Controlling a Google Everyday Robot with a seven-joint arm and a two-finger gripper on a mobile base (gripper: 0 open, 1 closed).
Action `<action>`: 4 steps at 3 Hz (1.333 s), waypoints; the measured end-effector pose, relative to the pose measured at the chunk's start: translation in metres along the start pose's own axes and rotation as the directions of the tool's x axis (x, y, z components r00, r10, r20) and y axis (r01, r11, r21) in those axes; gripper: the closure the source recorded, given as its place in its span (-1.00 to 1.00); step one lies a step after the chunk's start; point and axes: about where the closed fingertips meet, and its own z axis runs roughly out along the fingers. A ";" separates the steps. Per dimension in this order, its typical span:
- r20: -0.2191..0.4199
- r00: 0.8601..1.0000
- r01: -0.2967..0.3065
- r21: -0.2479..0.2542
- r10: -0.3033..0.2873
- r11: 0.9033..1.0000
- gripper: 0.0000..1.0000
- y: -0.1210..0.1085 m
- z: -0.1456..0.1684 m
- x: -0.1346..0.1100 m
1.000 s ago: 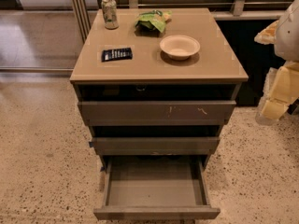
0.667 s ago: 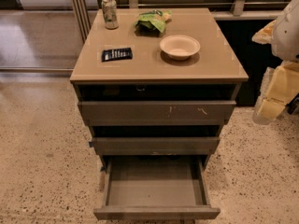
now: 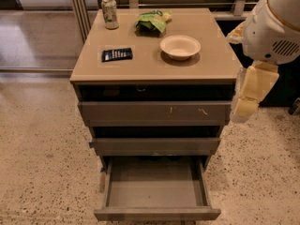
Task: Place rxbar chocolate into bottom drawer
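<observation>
Camera view, read from the left edge: the pale green drink can point(image 3: 109, 13) at 11 o'clock on the cabinet top point(image 3: 140, 69) has not moved. Neither has the rxbar chocolate point(image 3: 117, 54), just below it at about 8 o'clock from the top's centre. The green snack bag point(image 3: 152, 21) at 12 o'clock and the bowl point(image 3: 180, 47) at about 4 o'clock also sit as they did a second ago.

The one change is at the far right. The gripper point(image 3: 246, 102), hanging at 3 o'clock beside the cabinet's right edge and above the level of the top, has drifted in toward the cabinet from further out. It carries nothing, and it is open.

I judge that the reach is only starting. The bar is not yet picked up, while the bottom drawer point(image 3: 154, 189) at 6 o'clock is already pulled out to receive it.

The bar lies flat, well apart from the bowl. Its long axis runs nearly along the 9-to-3 line, parallel to the cabinet's front edge, with the right end tipped a touch toward 2 o'clock. Its long sides therefore face 12 and 6 o'clock, so a grasp across the narrow width looks the likely approach.
</observation>
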 end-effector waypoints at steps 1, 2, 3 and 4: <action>0.016 0.999 0.047 -0.017 -0.047 0.999 -1.00 -0.003 0.008 -0.019; 0.030 0.995 0.098 -0.030 -0.097 0.995 -1.00 -0.005 0.015 -0.038; 0.041 0.990 0.138 -0.038 -0.137 0.990 -1.00 -0.009 0.021 -0.054; 0.055 0.983 0.178 -0.042 -0.176 0.983 -1.00 -0.014 0.026 -0.070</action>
